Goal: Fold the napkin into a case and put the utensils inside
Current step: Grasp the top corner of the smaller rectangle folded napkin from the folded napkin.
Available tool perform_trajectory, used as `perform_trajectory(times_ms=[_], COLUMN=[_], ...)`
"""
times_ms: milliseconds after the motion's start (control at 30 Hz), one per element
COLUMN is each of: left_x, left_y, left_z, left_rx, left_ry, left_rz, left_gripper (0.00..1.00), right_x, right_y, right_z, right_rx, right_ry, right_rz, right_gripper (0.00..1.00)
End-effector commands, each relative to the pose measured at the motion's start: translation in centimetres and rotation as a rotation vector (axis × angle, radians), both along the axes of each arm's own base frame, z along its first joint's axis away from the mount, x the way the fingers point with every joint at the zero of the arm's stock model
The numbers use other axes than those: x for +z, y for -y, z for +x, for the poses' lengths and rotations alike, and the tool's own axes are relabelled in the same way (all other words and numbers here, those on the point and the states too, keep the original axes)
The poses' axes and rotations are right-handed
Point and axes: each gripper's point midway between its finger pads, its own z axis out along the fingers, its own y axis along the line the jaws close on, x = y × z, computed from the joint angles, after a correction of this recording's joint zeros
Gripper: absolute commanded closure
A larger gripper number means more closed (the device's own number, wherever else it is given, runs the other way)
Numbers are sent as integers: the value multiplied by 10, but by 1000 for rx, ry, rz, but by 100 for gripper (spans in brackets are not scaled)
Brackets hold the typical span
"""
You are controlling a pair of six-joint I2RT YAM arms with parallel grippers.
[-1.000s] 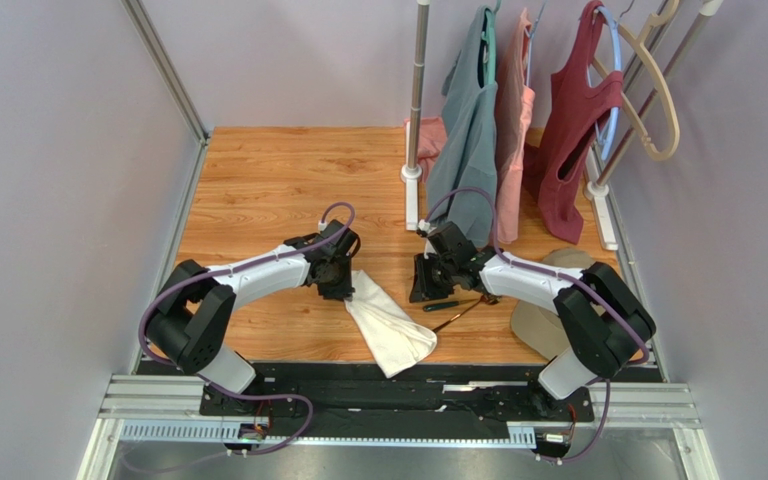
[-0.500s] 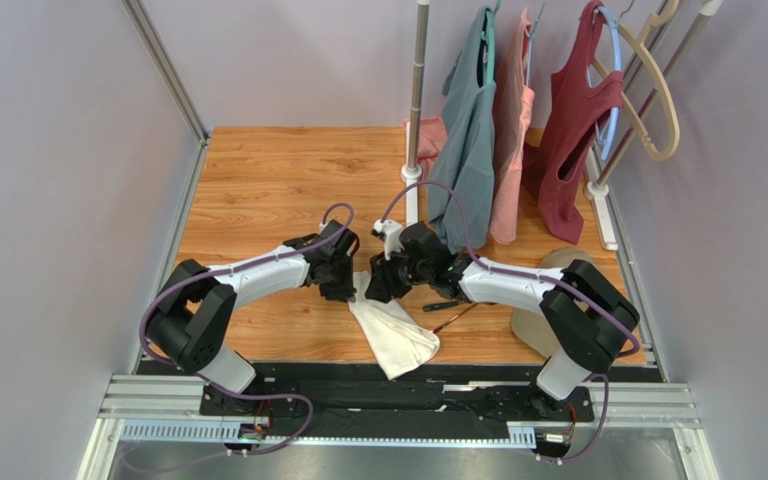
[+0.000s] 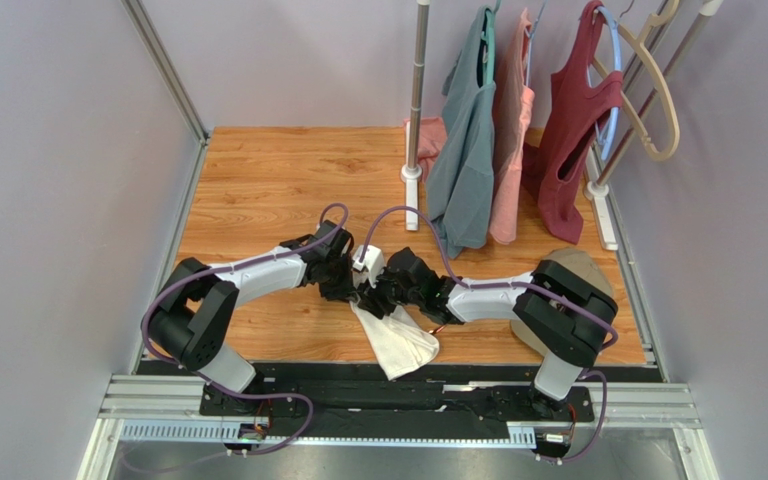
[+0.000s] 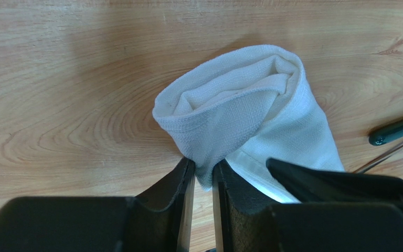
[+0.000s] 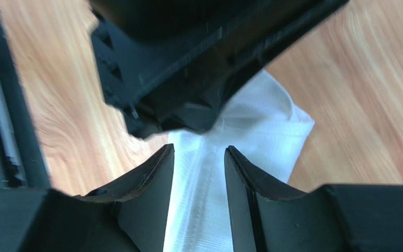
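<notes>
The white napkin [image 3: 395,338] lies folded on the wooden table, its open end rolled into a tube [image 4: 240,100]. My left gripper [image 3: 346,290] [image 4: 203,169] is shut on the napkin's near edge, cloth pinched between its jaws. My right gripper [image 3: 376,297] [image 5: 199,153] hovers open right beside it, its fingers either side of a napkin seam [image 5: 209,173] with nothing clamped. The left gripper's black body [image 5: 198,63] fills the top of the right wrist view. Of the utensils, a dark handle [image 4: 398,130] and a thin coppery shaft [image 4: 384,156] show at the right; in the top view my right arm covers them.
A garment rack stands at the back with a metal pole [image 3: 417,100] and hanging teal [image 3: 466,140], pink [image 3: 510,130] and maroon [image 3: 570,140] clothes. A tan cloth item [image 3: 566,268] lies at the right edge, partly under my right arm. Grey walls close both sides.
My right arm has swung left from beside the utensils to the napkin, and its jaws have opened. The left gripper has kept its hold and barely moved.
</notes>
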Motion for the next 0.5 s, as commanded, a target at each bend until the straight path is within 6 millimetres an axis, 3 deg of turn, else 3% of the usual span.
perform_trajectory(times_ms=[0, 333, 467], left_x=[-3, 1, 2], left_y=[1, 3, 3], left_z=[-4, -4, -4], left_rx=[7, 6, 6], left_ry=[-17, -18, -16], left_rz=[-25, -39, -39], left_gripper=[74, 74, 75], right_x=[-3, -34, -42], right_y=[-3, 6, 14], right_z=[16, 22, 26], right_rx=[-45, -80, -113], right_ry=[142, 177, 197], right_rz=[13, -107, -162], right_gripper=[56, 61, 69])
